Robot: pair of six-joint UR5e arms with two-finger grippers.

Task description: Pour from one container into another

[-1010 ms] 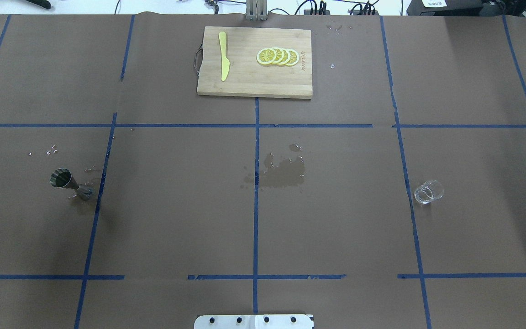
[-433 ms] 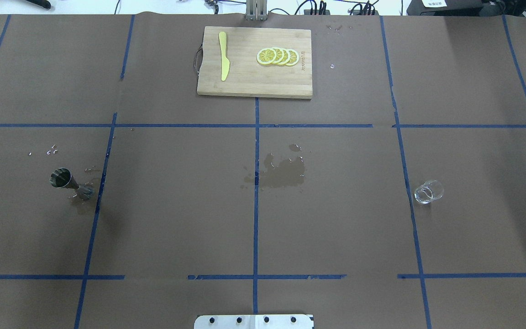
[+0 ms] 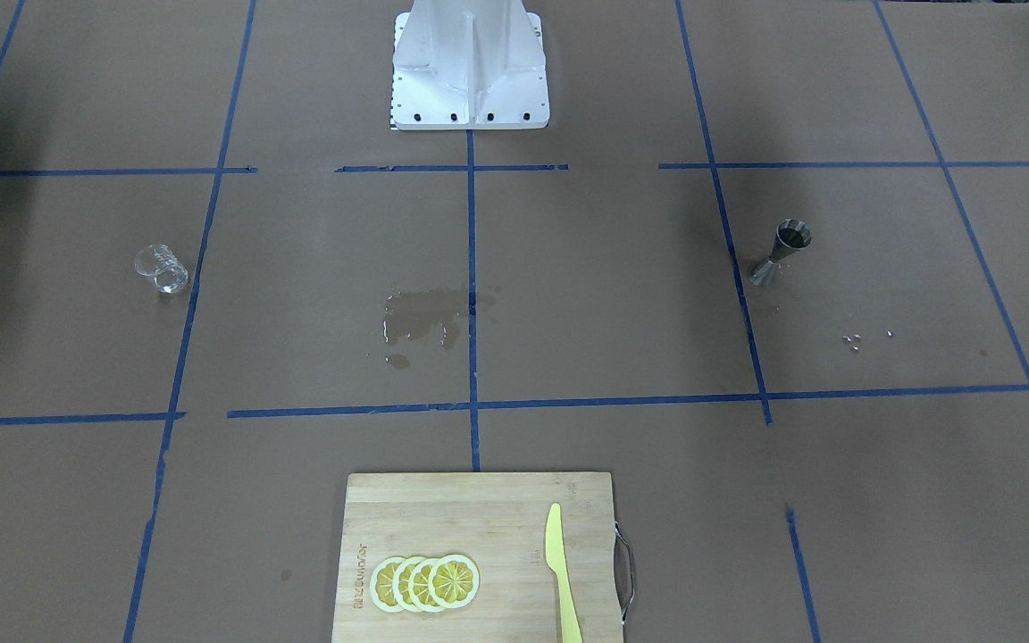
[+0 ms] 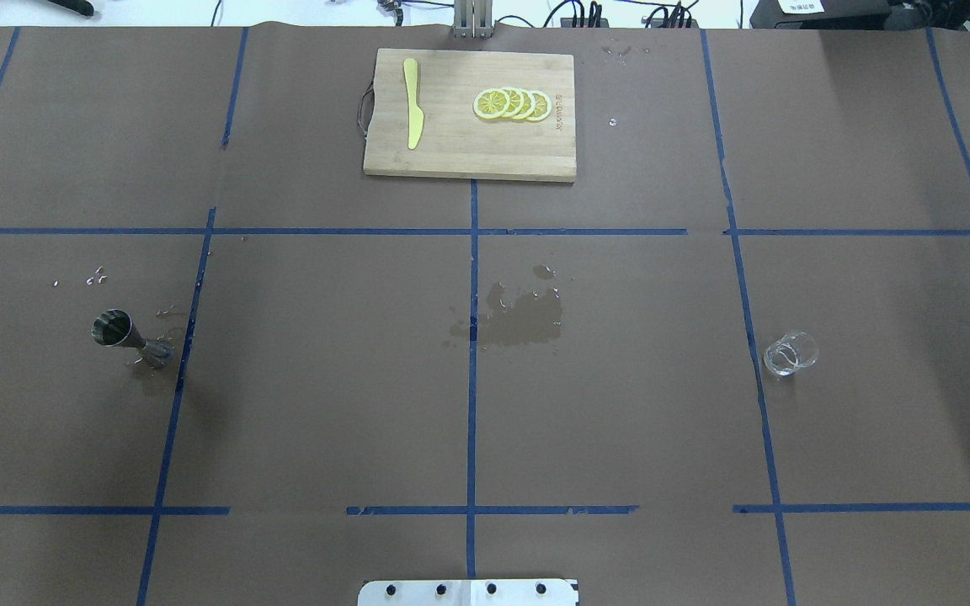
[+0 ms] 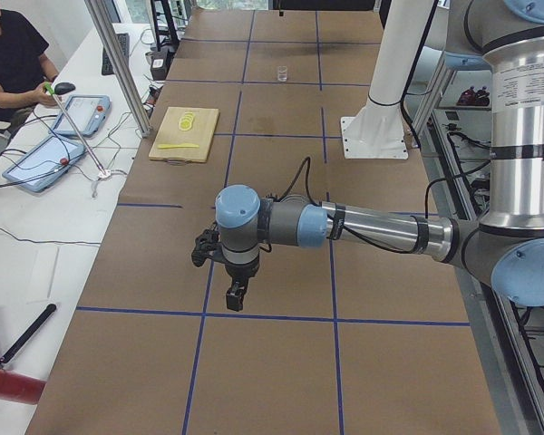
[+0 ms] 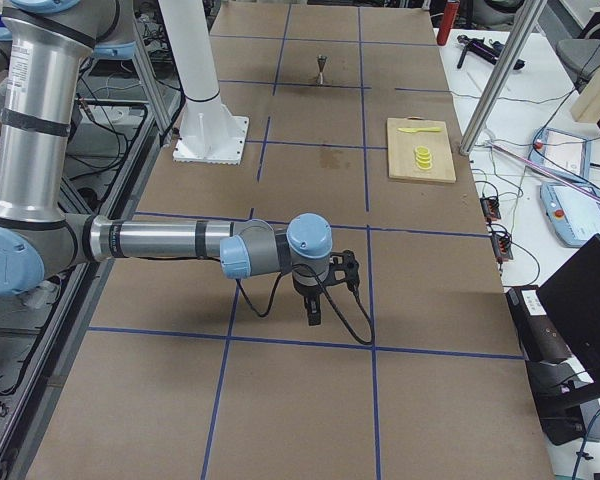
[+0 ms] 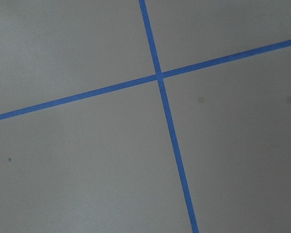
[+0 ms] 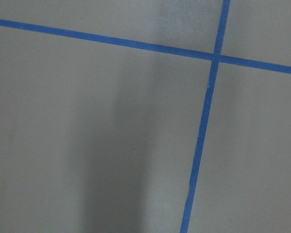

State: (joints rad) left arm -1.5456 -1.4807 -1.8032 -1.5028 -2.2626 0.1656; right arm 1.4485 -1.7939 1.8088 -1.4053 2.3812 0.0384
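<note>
The clear glass cup point(image 4: 790, 353) stands upright on the table's right side, also seen in the front-facing view point(image 3: 162, 269). The steel jigger point(image 4: 131, 335) stands upright on the left side by a blue tape line, with droplets around its foot point(image 3: 781, 253). Neither gripper appears in the overhead or front-facing views. The left gripper point(image 5: 236, 294) hangs over the table's near end in the left side view, far from the jigger. The right gripper point(image 6: 313, 315) hangs likewise at the opposite end. I cannot tell whether either is open or shut. Both wrist views show only brown paper and tape.
A wooden cutting board point(image 4: 468, 160) at the far middle carries a yellow knife point(image 4: 412, 103) and lemon slices point(image 4: 512, 103). A wet patch point(image 4: 519, 318) darkens the paper at the centre. The robot's base point(image 3: 470, 71) stands at the near edge. An operator point(image 5: 9, 54) sits beside the table.
</note>
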